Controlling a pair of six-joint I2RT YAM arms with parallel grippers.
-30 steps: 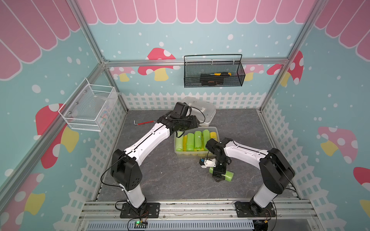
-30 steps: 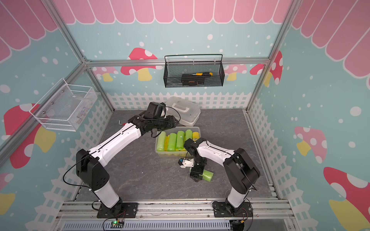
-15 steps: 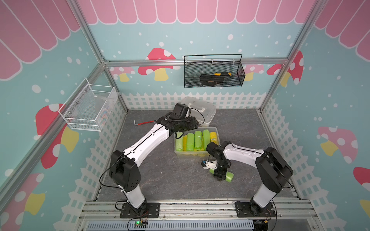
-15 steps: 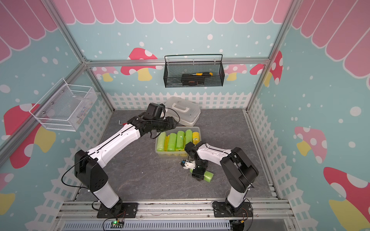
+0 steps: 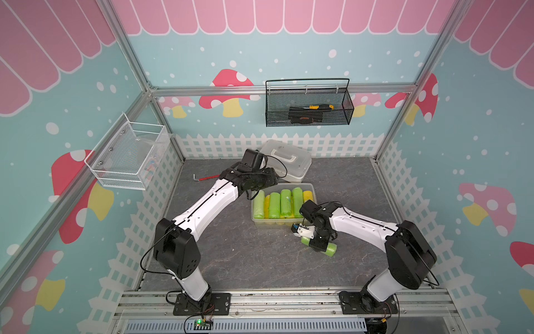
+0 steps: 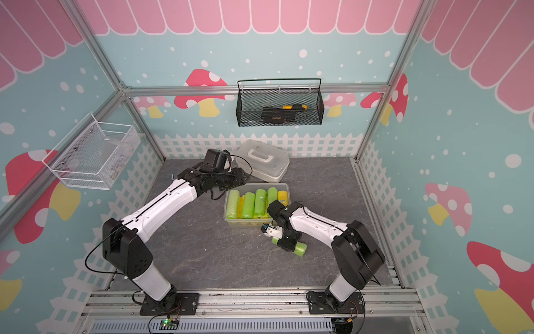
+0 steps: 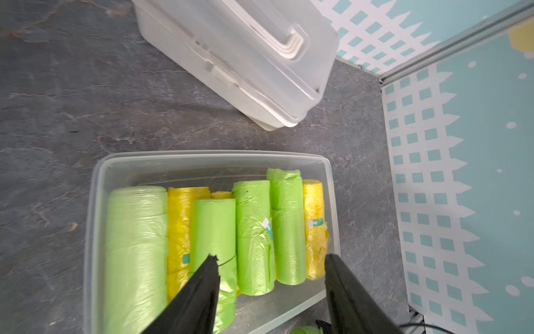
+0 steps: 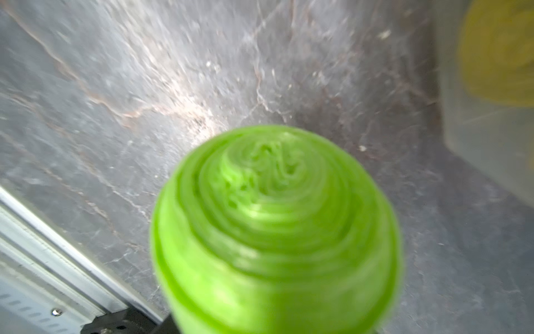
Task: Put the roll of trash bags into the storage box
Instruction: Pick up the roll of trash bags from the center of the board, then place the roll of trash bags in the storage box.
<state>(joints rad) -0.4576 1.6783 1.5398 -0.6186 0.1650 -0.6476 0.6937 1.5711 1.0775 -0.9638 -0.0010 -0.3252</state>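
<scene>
Though hovering the left hand (image 7: pixel 271 256) over the storage box (image 7: pixel 202 154), grips nothing there, fingers (image 7: pixel 199 292) spread apart. Shows green and yellow rolls (image 7: pixel 254 237) packed side by side inside box, middle of bench (image 5: pixel 245 254). Further right, has right hand (image 5: pixel 316 245) down over roll of trash bags (image 5: pixel 330 249), just outside box's near right corner. Has it clamped between fingers.

Green roll (image 5: pixel 330 249) beside clear storage box (image 5: pixel 268 225)

Glossy film roll (image 8: pixel 274 231); box (image 7: pixel 213 156) prob. plastic
</scene>
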